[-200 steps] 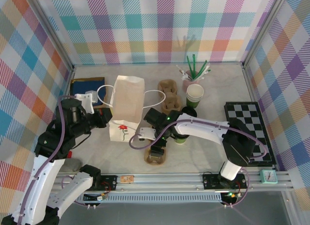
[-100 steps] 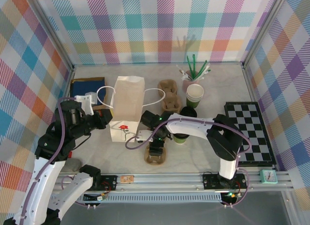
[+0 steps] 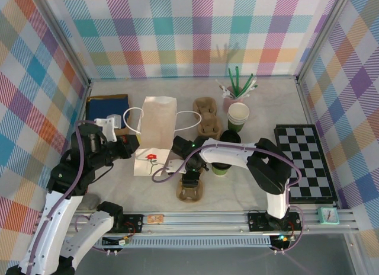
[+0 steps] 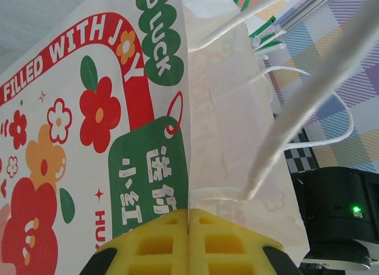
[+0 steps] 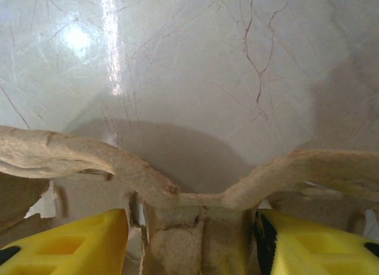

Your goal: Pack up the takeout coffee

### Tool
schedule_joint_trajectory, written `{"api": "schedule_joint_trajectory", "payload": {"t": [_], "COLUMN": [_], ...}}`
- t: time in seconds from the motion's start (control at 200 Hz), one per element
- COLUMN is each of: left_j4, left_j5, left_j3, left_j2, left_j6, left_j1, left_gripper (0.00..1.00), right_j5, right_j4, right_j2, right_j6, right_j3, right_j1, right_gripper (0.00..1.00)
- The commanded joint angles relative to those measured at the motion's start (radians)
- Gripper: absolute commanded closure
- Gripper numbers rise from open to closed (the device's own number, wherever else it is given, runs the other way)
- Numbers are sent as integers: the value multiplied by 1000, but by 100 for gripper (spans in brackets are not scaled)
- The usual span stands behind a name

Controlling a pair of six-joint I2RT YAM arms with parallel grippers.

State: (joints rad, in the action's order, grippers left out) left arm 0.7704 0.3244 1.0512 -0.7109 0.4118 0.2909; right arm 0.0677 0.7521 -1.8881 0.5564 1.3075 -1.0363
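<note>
Print on paper bag (image 4: 231,109): reading "FILLED WITH JOY", "D LUCK".
Left jaws: pinching closed on paper bag edge.
Right jaws: standing apart, straddling cardboard carrier (image 5: 189,198) ridge; bare counter (image 5: 177,61) lying beyond.
Takeout coffee (image 3: 220,170): standing right of paper bag.

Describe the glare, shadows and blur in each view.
Right wrist: a glare streak on the marble table, soft shadow beyond the cardboard carrier. Left wrist: print on the paper bag is sharp, its near handle blurred. Top external: even light, faint shadows of the straws on the back wall.
</note>
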Motion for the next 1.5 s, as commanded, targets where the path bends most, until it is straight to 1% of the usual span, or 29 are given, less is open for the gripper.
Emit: {"api": "schedule_joint_trajectory", "payload": {"t": [0.0, 0.11, 0.235, 0.36, 0.485, 0.61, 0.785, 0.961, 1.026, 1.161, 1.316, 1.361, 1.391, 1.416, 1.456, 1.496], "left_j4": [-45, -48, -46, -57, -67, -86, -151, -197, -217, -246, -249, -241, -232, -225, -208, -189], "left_j5": [34, 36, 41, 51, 58, 76, 118, 139, 135, 142, 159, 163, 162, 162, 158, 150], "left_j3": [-9, -18, -23, -30, -36, -45, -70, -94, -112, -137, -154, -157, -155, -155, -152, -147], "left_j2": [17, 19, 23, 22, 25, 38, 53, 45, 47, 45, 44, 44, 45, 44, 46, 48], "left_j6": [25, 31, 32, 41, 49, 63, 112, 162, 182, 217, 232, 232, 230, 224, 215, 204], "left_j1": [-18, -19, -19, -21, -21, -22, -22, -22, -22, -22, -22, -22, -22, -23, -22, -22], "left_gripper": [100, 100, 100, 100, 100, 100, 100, 100, 100, 100, 100, 97, 89, 80, 72, 61], "right_j5": [9, -10, -16, -39, -59, -68, -44, -27, -47, -130, -188, -192, -196, -201, -210, -221], "right_j4": [27, 41, 51, 59, 112, 190, 315, 436, 466, 508, 544, 560, 572, 581, 597, 610], "right_j2": [-12, -20, -6, 17, 39, 98, 240, 394, 444, 523, 571, 569, 564, 558, 545, 533], "right_j6": [-3, -7, -21, -27, -41, -75, -134, -197, -216, -232, -234, -232, -230, -227, -220, -207], "right_j3": [23, 29, 28, 32, 68, 94, 118, 152, 158, 147, 175, 205, 228, 250, 285, 318], "right_j1": [-15, -24, -31, -49, -74, -105, -147, -159, -160, -159, -156, -155, -156, -155, -156, -155], "right_gripper": [48, 56, 58, 65, 65, 64, 64, 63, 63, 62, 61, 61, 60, 60, 60, 60]}}
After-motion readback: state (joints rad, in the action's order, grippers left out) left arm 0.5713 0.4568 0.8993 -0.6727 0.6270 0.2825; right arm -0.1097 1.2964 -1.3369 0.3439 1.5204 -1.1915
